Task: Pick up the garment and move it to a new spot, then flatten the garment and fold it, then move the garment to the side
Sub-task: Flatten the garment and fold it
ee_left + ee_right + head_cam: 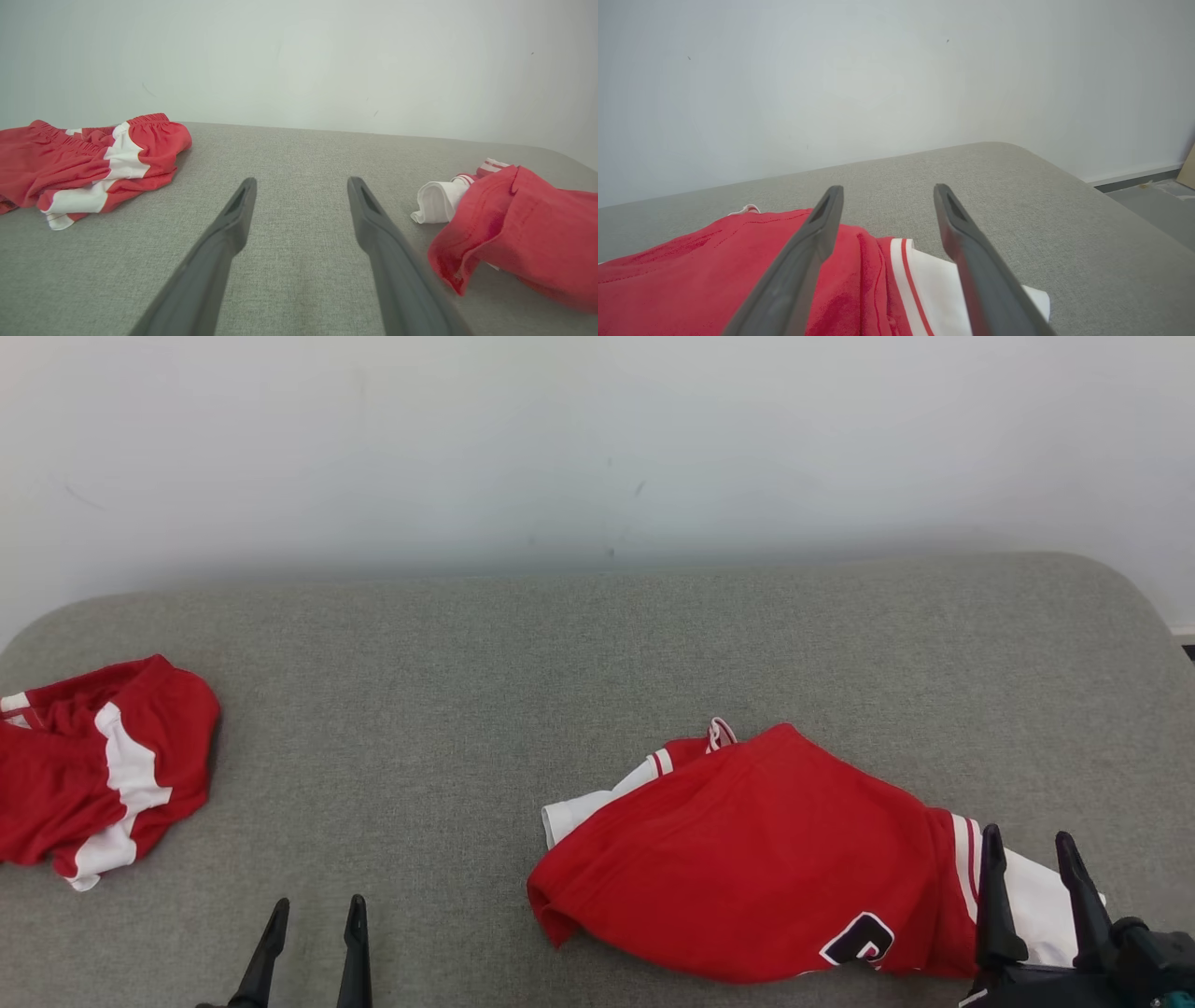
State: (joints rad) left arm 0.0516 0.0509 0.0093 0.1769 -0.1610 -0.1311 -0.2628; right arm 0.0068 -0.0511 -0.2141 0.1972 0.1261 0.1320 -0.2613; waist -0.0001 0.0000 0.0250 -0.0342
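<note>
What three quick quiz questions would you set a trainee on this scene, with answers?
1. True or false: the right gripper is shut on the red jersey.
2. What lies at the robot's left on the grey padded surface? A) red and white shorts B) a folded towel C) a second jersey
3. Which gripper has bare surface between its fingers?
Key: 1. False: its fingers are apart, over the jersey's white sleeve. 2. A. 3. The left gripper.
</note>
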